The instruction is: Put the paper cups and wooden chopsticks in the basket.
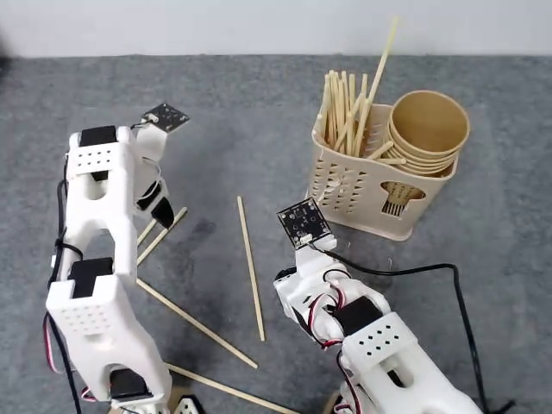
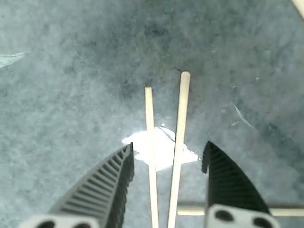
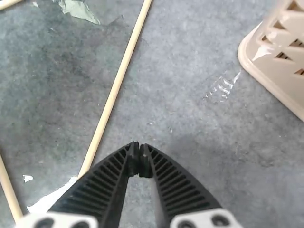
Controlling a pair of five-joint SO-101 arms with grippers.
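My left fingers (image 2: pixel 118 175) are spread wide over the table (image 2: pixel 57 95), two chopsticks (image 2: pixel 182 114) lying between them. My right fingers (image 3: pixel 139 154) are pressed together, empty, a chopstick (image 3: pixel 114 92) just beside, basket (image 3: pixel 280 61) near.

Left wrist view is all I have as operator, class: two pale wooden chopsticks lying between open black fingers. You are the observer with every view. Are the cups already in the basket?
Observer: Yes. The stack of tan paper cups stands in the beige slotted plastic basket, beside a bundle of wooden chopsticks.
Operator: Any other sticks lying loose?
Observer: One long wooden chopstick lies between the arms, with another chopstick and a third chopstick nearer the arm bases.
Operator: Is the other arm carrying anything?
Observer: No. The right gripper is shut and holds nothing, close to the basket's corner.
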